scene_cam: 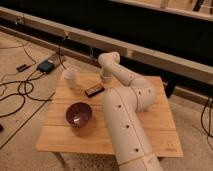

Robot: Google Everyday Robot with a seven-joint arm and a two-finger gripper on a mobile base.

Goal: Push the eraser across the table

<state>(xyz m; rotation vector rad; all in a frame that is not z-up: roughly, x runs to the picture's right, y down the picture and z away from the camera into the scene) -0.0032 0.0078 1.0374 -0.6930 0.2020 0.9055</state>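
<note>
The eraser (94, 90), a small dark flat block with a reddish-brown face, lies on the light wooden table (56, 134) in its far left part. My white arm reaches over the table from the near side and bends back down. My gripper (104, 80) hangs at the arm's end, just right of the eraser and right next to its right end. I cannot tell if they touch.
A dark purple bowl (78, 114) sits on the near left of the table. A white ridged object (71, 77) stands at the far left corner. Cables (20, 95) and a blue box (46, 66) lie on the floor to the left. A low wall ledge (165, 57) runs behind.
</note>
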